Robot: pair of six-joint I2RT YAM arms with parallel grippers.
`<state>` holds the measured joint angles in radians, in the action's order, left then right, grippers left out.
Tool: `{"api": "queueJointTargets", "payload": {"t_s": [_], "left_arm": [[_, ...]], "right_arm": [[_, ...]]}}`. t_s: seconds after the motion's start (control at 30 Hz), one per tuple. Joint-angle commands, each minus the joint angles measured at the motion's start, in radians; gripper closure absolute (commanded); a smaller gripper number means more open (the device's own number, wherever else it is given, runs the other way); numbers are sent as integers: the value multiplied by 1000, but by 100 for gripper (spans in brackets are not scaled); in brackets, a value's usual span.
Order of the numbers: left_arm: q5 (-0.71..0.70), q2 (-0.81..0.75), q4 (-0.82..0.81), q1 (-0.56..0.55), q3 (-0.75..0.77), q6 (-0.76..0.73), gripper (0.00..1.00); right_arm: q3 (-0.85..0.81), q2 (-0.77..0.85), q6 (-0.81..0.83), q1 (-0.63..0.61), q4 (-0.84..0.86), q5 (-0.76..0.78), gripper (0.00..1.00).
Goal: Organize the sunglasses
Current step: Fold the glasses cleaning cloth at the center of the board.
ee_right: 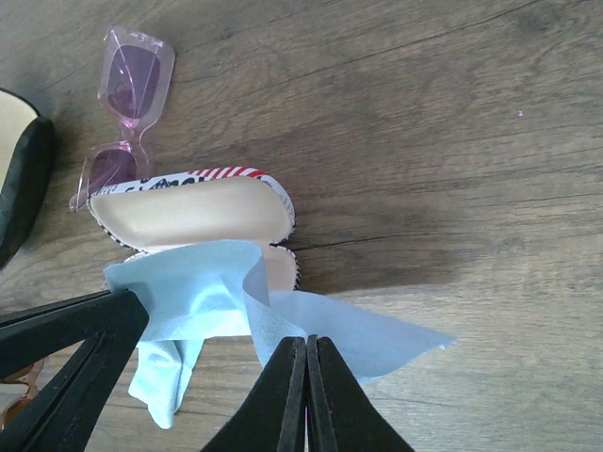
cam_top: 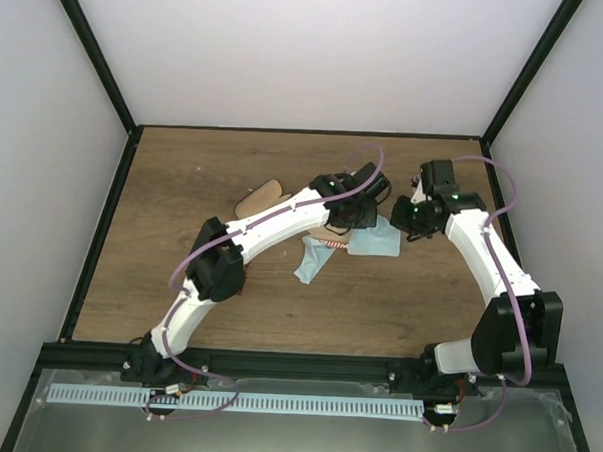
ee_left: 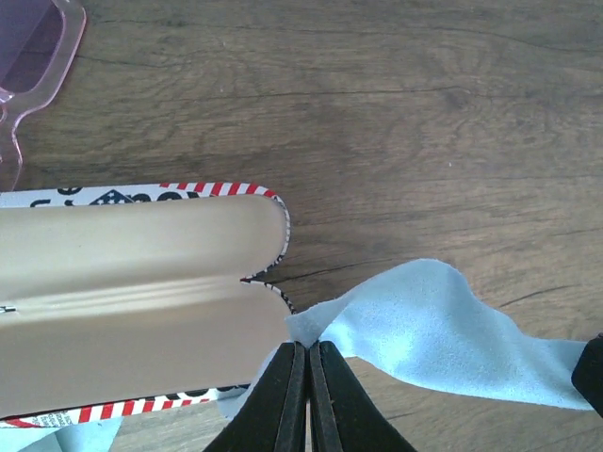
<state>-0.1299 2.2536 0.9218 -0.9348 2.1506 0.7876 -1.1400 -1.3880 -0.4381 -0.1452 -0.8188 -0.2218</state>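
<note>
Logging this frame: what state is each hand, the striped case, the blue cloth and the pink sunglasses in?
striped case: open, lying on the table
pink sunglasses: on the table, outside the case
left hand: shut on the blue cloth
right hand: shut on the blue cloth
blue cloth: pinched by both hands, partly over the case

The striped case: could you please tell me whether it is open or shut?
Open. The striped case lies spread, both tan-lined halves facing up with the hinge crease between them; a blue cloth covers part of it.
</note>
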Motion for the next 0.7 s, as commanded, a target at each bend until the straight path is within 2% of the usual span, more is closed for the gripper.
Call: {"api": "queueJointTargets", "payload": {"t_s": [0.0, 0.33, 0.67], "left_arm": [[12, -41, 14, -9, -8, -14, 96], [19, -204, -101, -57, -366, 41, 96], [-8, -333, -149, -65, -537, 58, 96]], "right_arm": [[-12, 39, -1, 0, -13, -32, 99], [238, 168, -50, -36, 12, -45, 99], [269, 186, -143, -195, 38, -48, 99]]}}
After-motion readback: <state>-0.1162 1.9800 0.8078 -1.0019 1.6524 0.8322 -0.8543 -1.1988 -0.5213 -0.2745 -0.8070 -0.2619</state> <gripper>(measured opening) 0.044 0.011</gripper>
